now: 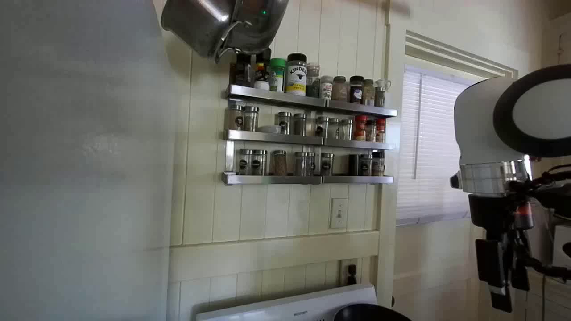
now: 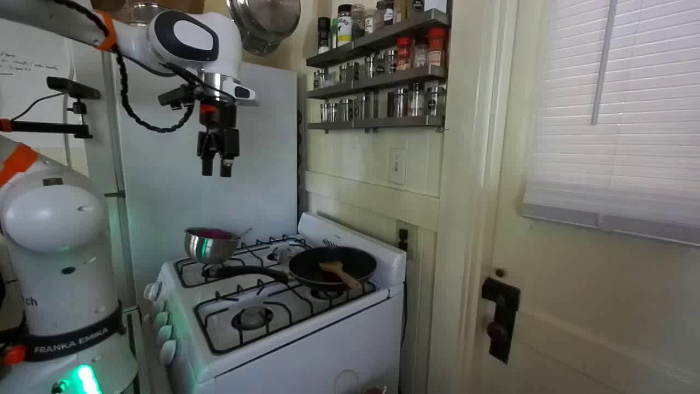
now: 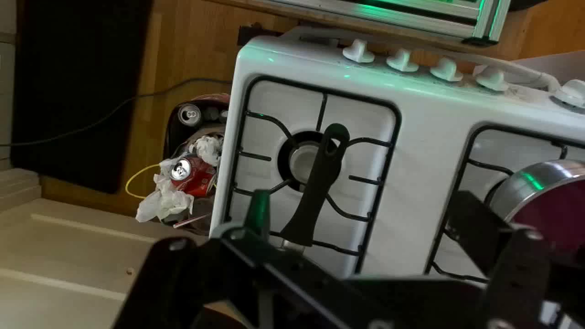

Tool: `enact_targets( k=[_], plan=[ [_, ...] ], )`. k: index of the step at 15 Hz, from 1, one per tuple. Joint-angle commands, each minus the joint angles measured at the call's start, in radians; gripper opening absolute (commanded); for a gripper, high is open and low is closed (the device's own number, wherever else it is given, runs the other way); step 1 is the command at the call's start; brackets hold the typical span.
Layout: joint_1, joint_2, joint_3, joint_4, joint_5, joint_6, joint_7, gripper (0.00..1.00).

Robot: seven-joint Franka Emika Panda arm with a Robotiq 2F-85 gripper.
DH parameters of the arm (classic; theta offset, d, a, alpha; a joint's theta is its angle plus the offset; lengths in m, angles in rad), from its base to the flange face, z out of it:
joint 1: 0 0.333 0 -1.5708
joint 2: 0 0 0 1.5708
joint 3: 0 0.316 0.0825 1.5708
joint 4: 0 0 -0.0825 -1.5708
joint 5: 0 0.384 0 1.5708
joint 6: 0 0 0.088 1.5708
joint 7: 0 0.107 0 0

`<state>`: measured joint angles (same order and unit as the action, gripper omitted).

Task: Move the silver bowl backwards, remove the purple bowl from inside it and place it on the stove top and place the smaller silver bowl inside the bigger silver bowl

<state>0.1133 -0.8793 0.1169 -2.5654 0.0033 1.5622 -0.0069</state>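
Black fingers point(image 2: 207, 167) parted, nothing between the tips; wrist view agrees. The black two-finger gripper point(image 2: 216, 168) hangs tips-down in mid-air, well above the white gas stove point(image 3: 413, 183), no contact with anything.

Step, my read: the first one, reaching the round silver metal bowl point(image 2: 205, 247) to shift it backwards; not done, since it sits toward the stove's front. Next move likely calls for travel over to it, then down, one finger inside the rim and one outside, pinch, slide toward the white back panel point(image 2: 389, 265). Thin pale handle-like piece point(image 2: 243, 233) pokes past the rim, can't tell whose; might snag.

Task's thing: silver bowl is upright on the black wire grate point(image 3: 486, 165) beside the pale grey fridge point(image 2: 262, 180). Smooth, shiny side with a green streak of light. Round purple bowl point(image 3: 555, 214) nested inside it, partly cut off in the wrist view, so unnesting is still to do. Smaller silver bowl: can't pick it out in any view.

Black round frying pan point(image 2: 331, 254) with a brown wooden spatula point(image 2: 340, 272) in it sits farther back, black handle point(image 3: 319, 183) pointing frontward, apart from the bowl.
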Motion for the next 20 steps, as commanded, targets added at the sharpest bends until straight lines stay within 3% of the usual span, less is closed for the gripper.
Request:
enact_targets(
  k=[1,13,17,20],
  plan=[
    [0.004,0.001,-0.003,0.002,-0.002,-0.002,0.003,1.0],
    [0.004,0.001,-0.003,0.002,-0.002,-0.002,0.003,1.0],
    [0.042,0.087,0.048,0.032,0.073,0.113,0.044,1.0],
    [0.055,0.208,0.141,0.053,0.15,0.274,0.161,1.0]
  ],
)
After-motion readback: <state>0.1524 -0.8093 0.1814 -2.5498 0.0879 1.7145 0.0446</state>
